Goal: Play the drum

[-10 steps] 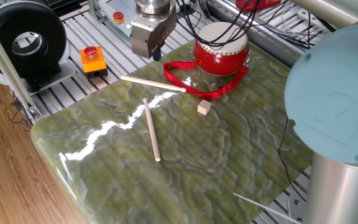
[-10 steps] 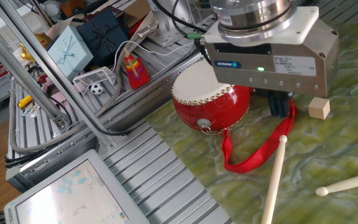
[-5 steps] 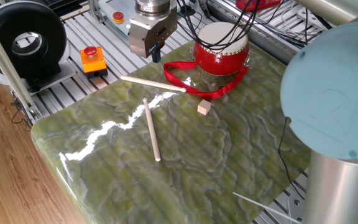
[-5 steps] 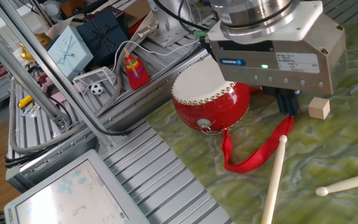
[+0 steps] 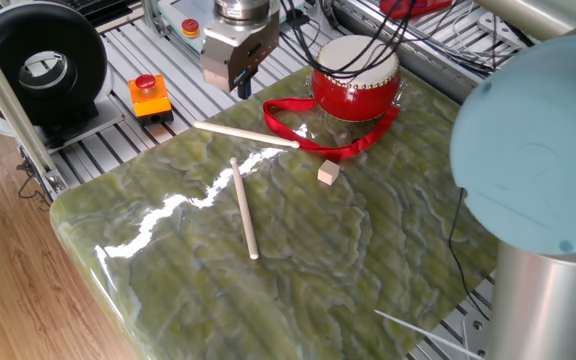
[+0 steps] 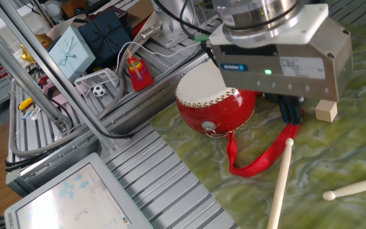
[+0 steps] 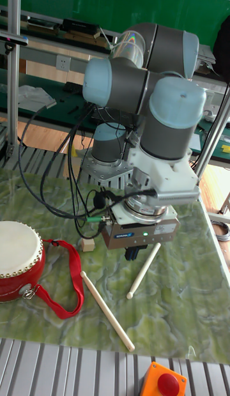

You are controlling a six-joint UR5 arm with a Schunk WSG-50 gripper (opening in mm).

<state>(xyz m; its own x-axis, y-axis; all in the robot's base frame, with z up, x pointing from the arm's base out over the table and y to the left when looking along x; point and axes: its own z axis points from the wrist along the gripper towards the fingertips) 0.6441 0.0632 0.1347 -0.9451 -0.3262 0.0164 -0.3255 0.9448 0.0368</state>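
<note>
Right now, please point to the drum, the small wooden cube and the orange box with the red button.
drum (image 5: 355, 58): one fixed view, on its cream skin top.
small wooden cube (image 5: 328, 173): one fixed view, on its upper face.
orange box with the red button (image 5: 149, 96): one fixed view, on its orange body.

The two-finger gripper (image 7: 134, 253) shows only dark finger stubs below its grey housing; whether its jaws stand apart or together cannot be told in any view. In the other fixed view that housing covers part of the cream skin of the small glossy red drum (image 6: 216, 107) and the upper run of its long red ribbon strap (image 6: 259, 158). The tall fixed view cuts the drum at its left edge. Two pale wooden drumsticks (image 6: 281, 182) run out of the other fixed view.
</note>
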